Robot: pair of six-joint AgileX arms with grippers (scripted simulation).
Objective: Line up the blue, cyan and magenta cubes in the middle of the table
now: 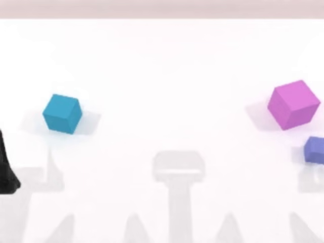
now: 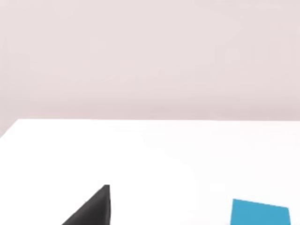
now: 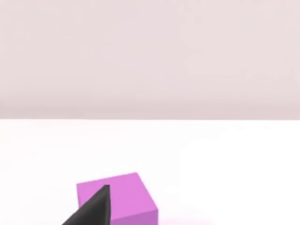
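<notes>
Approach large matte magenta cube (image 1: 294,104) at far right from above with right gripper (image 3: 96,206) (finger spacing indiscernible); centre before closing.

cyan cube (image 1: 62,113) left | magenta cube (image 1: 293,104) right | blue cube (image 1: 315,150) beside magenta

Left arm (image 1: 7,169) sits at the table's left edge; right arm unseen from above.
</notes>
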